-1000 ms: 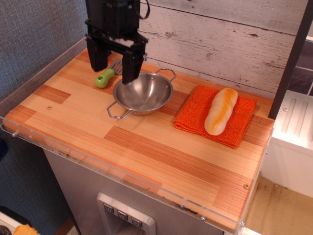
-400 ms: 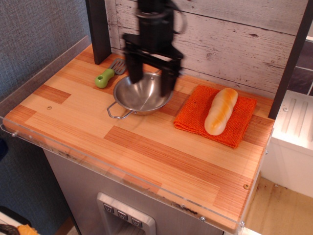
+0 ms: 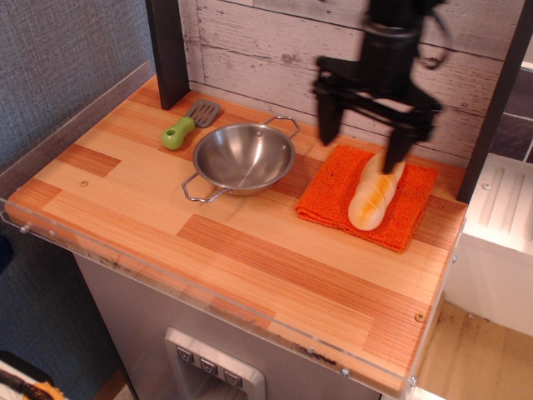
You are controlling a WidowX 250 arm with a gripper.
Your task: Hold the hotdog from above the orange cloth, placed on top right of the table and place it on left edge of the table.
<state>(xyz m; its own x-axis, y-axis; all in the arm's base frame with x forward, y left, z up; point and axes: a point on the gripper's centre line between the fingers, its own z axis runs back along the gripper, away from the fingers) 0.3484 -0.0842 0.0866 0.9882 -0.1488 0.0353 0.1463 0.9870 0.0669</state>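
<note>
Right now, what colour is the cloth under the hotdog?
Bright orange cloth, clearest in the observation.image view.

Wooden table (image 3: 150, 204) with steel bowl (image 3: 244, 157), green-handled spatula (image 3: 187, 123), orange cloth (image 3: 333, 193).

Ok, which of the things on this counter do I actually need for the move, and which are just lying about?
Needed: hotdog; orange cloth under it; table, left edge as drop spot; end effector, open above the hotdog.

Lying about: steel bowl; green-handled spatula.
</note>
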